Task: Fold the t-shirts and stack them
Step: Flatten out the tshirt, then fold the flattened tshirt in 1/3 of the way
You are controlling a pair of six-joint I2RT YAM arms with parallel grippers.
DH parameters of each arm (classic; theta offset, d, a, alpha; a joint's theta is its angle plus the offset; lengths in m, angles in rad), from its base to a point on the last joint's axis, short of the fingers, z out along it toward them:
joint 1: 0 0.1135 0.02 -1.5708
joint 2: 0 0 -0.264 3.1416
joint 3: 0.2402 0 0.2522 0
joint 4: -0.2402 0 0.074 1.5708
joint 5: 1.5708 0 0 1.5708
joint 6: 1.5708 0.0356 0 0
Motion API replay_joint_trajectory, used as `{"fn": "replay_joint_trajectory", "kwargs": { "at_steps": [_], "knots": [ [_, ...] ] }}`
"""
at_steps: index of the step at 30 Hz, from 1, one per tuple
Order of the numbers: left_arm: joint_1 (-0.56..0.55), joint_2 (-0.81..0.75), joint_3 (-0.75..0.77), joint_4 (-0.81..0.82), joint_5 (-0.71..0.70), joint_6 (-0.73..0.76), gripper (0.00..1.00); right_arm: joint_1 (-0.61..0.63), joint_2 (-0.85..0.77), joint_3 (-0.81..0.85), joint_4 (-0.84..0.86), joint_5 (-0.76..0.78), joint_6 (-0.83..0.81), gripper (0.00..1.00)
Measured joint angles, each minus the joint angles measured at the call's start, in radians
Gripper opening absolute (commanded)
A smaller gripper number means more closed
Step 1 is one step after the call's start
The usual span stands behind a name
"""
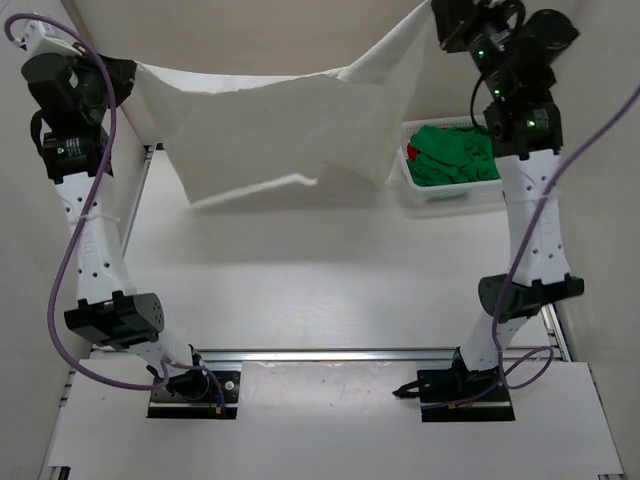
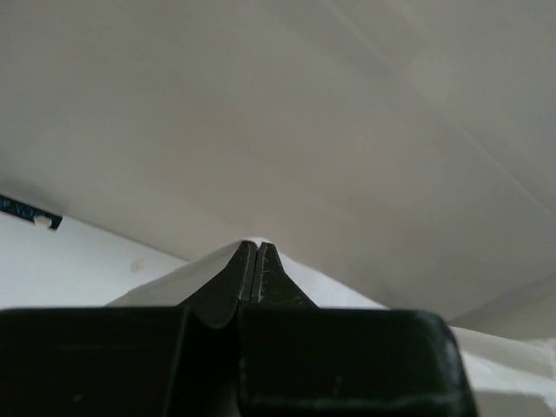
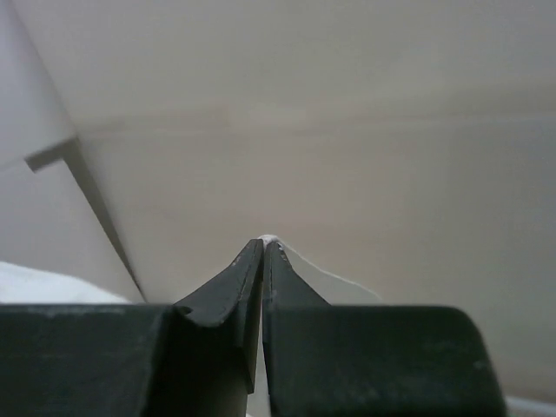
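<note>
Two claws, top view: your left claw [image 1: 128,72] and right claw [image 1: 441,22] each pinch an end of the cream-white t-shirt [image 1: 280,125], stretched above the bench [image 1: 300,280]; green t-shirt [image 1: 455,155] in basket [image 1: 450,197]. Left wrist: clamped on white cloth. Right wrist: same.

The cream-white t-shirt [image 1: 270,130] nipped by the left gripper [image 2: 254,248] and right gripper [image 3: 264,243] is matt cloth, their fingers [image 2: 228,287] matt black plastic, and near the right one a green t-shirt [image 1: 455,155] of crumpled cloth fills a white plastic basket [image 1: 440,197].
</note>
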Motion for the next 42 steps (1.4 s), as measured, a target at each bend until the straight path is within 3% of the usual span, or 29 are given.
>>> {"fn": "replay_joint_trajectory", "kwargs": {
  "at_steps": [4,6,10,14,19,26,31,37,42],
  "knots": [
    [0.022,-0.067,-0.092,0.06,0.008,0.003,0.0,0.0,-0.137,-0.103,0.03,0.007,-0.024,0.0],
    [0.025,-0.09,-0.18,0.073,0.008,0.013,0.0,0.014,-0.223,-0.257,0.041,0.021,-0.043,0.0],
    [0.016,-0.172,-0.483,0.095,-0.019,0.054,0.0,0.026,-0.473,-0.855,0.114,0.05,-0.048,0.0],
    [-0.01,-0.356,-0.872,0.086,-0.087,0.113,0.0,0.028,-0.632,-1.394,0.085,0.054,-0.008,0.0],
    [0.0,-0.609,-1.21,0.046,-0.116,0.166,0.0,0.153,-0.888,-1.782,-0.105,0.08,0.062,0.0],
    [0.08,-0.676,-1.434,-0.054,-0.109,0.221,0.0,0.346,-1.248,-1.919,-0.277,0.079,0.275,0.0],
    [0.077,-0.766,-1.446,-0.107,-0.113,0.233,0.0,0.441,-1.34,-1.925,-0.424,0.105,0.392,0.0],
    [0.065,-0.751,-1.402,-0.117,-0.115,0.24,0.0,0.354,-1.286,-1.872,-0.474,0.094,0.373,0.0],
    [0.101,-0.608,-1.402,-0.049,-0.081,0.2,0.0,0.128,-1.062,-1.853,-0.359,0.013,0.251,0.0]
  ]
}}
